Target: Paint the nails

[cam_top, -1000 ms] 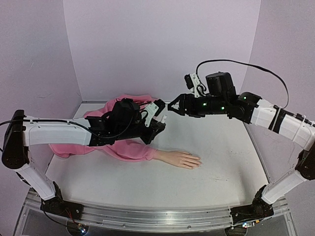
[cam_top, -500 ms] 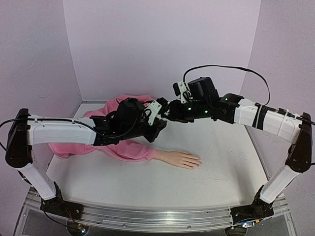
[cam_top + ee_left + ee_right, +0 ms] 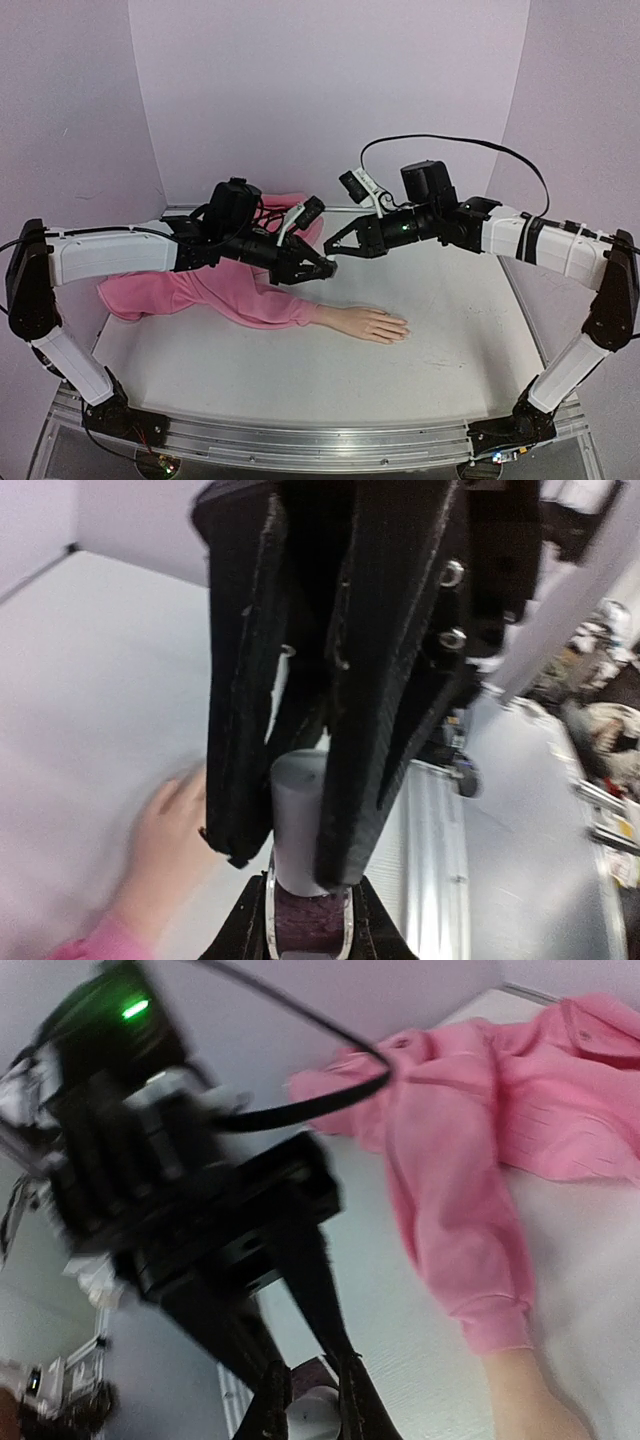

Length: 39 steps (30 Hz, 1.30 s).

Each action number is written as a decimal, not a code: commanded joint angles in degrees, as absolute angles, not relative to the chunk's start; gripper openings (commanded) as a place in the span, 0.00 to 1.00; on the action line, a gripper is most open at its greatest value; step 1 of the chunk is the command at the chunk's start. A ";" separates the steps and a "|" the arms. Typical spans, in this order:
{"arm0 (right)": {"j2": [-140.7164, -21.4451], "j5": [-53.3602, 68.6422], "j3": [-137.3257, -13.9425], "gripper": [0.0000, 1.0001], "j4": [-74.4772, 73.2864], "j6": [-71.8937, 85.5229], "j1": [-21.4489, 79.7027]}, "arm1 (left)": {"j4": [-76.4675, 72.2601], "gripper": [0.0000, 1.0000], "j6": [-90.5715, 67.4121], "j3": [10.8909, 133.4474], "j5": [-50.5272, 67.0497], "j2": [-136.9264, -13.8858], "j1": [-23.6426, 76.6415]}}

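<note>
The mannequin hand (image 3: pixel 372 324) lies flat on the table, palm down, its pink sleeve (image 3: pixel 250 298) running off to the left. Its nails are too small to make out. Above the sleeve's cuff my two grippers meet tip to tip. My left gripper (image 3: pixel 320 267) (image 3: pixel 305 905) is shut on the dark glass body of a small polish bottle (image 3: pixel 306 928). My right gripper (image 3: pixel 335 255) (image 3: pixel 310 1405) comes from the right and is shut on the bottle's white cap (image 3: pixel 298 815) (image 3: pixel 318 1412). The mannequin hand (image 3: pixel 165 830) shows blurred below the bottle.
The pink garment (image 3: pixel 160 290) is bunched at the back left of the white table (image 3: pixel 450 350). Purple walls close in the back and both sides. A metal rail (image 3: pixel 330 440) runs along the near edge.
My right gripper has swung left and down to the left gripper and closed on the bottle's cap. The left arm has drawn back and turned, its gripper still shut on the bottle.
</note>
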<state>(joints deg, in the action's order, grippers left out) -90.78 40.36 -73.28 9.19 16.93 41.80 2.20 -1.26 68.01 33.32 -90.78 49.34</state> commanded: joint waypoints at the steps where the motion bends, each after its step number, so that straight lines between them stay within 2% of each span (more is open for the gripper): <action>1: -88.58 71.02 -72.05 0.00 8.84 6.27 43.95 | -5.98 0.00 -7.08 73.35 70.54 -88.65 44.90; 4: -88.81 67.38 -72.85 0.00 8.24 6.93 43.94 | -5.98 0.00 -6.78 72.07 66.01 -88.20 44.53; 6: -87.58 58.86 -72.90 0.00 7.94 7.79 43.86 | -5.97 0.00 -4.87 70.35 58.04 -86.79 44.79; 7: -86.95 54.60 -72.98 0.09 7.91 8.60 43.86 | -5.90 0.00 -4.29 69.67 53.67 -86.25 44.94; 8: -86.48 50.14 -73.45 0.29 7.87 10.64 43.86 | -5.91 0.00 -3.96 69.02 45.77 -85.55 45.15; 10: -85.15 38.19 -73.71 0.58 7.43 13.95 43.78 | -5.92 0.00 -1.96 67.36 35.80 -83.86 46.14; 11: -84.70 34.69 -74.03 0.68 6.55 15.26 43.77 | -5.89 0.00 -0.42 66.35 28.89 -82.85 47.35; 14: -83.83 30.34 -74.65 0.81 4.36 18.32 43.85 | -5.67 0.00 7.30 64.74 10.79 -82.32 52.39; 18: -83.31 22.52 -75.40 0.81 2.65 24.29 43.86 | -5.62 0.00 9.21 65.49 -1.12 -84.06 55.70; 21: -83.28 16.58 -75.58 0.70 2.37 29.10 43.95 | -5.50 0.00 9.31 66.41 -4.84 -85.55 56.34; 28: -88.06 14.49 -79.44 0.51 2.00 30.56 46.48 | -5.47 0.00 8.93 67.88 -4.32 -87.72 57.08; 34: -90.77 13.10 -82.34 0.50 1.99 29.98 48.27 | -5.33 0.00 8.19 68.55 -4.14 -88.59 57.35; 39: -91.87 12.45 -82.14 0.36 1.96 30.54 48.48 | -5.23 0.00 7.22 68.98 -3.93 -88.69 57.48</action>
<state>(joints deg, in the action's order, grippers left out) -91.33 14.00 -79.85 1.34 29.91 48.25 -2.48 7.94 65.47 -3.25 -88.68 57.17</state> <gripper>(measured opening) 0.402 0.219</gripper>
